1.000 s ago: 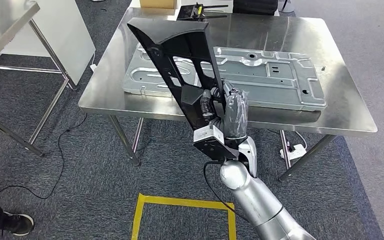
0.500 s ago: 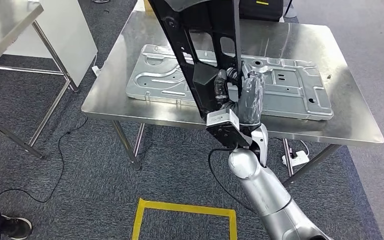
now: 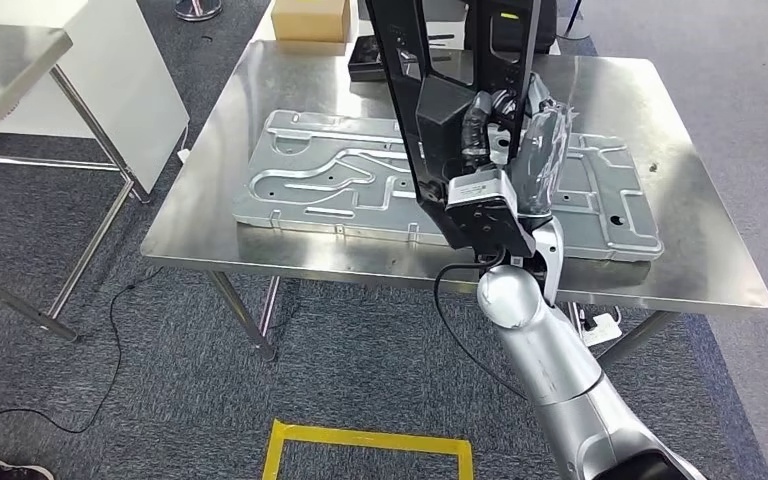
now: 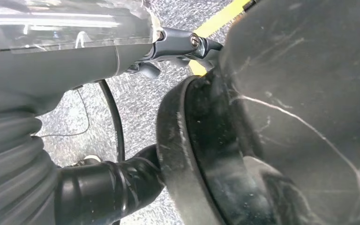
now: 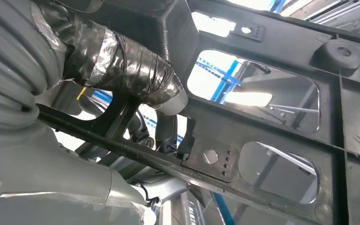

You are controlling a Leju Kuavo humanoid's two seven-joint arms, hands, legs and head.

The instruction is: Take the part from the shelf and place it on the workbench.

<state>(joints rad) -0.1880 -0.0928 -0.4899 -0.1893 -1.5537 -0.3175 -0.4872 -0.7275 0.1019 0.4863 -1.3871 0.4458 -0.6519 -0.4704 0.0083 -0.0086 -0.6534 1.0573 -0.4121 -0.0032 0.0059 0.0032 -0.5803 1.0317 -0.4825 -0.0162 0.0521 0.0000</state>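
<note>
Left hand (image 4: 51, 61): seen at the wrist camera over grey carpet; whether its fingers are spread or curled I cannot tell.
Pressed sheet-metal panel (image 3: 340, 185): lies flat on the steel bench (image 3: 700, 270), under and to the left of the right hand, taking up most of the free surface.
Long black plastic frame part (image 3: 430, 90): rises steeply from the right hand, probably so it clears the panel before being laid down.
Right hand (image 3: 505, 150): fingers wrapped round the part's lower end, above the bench.
</note>
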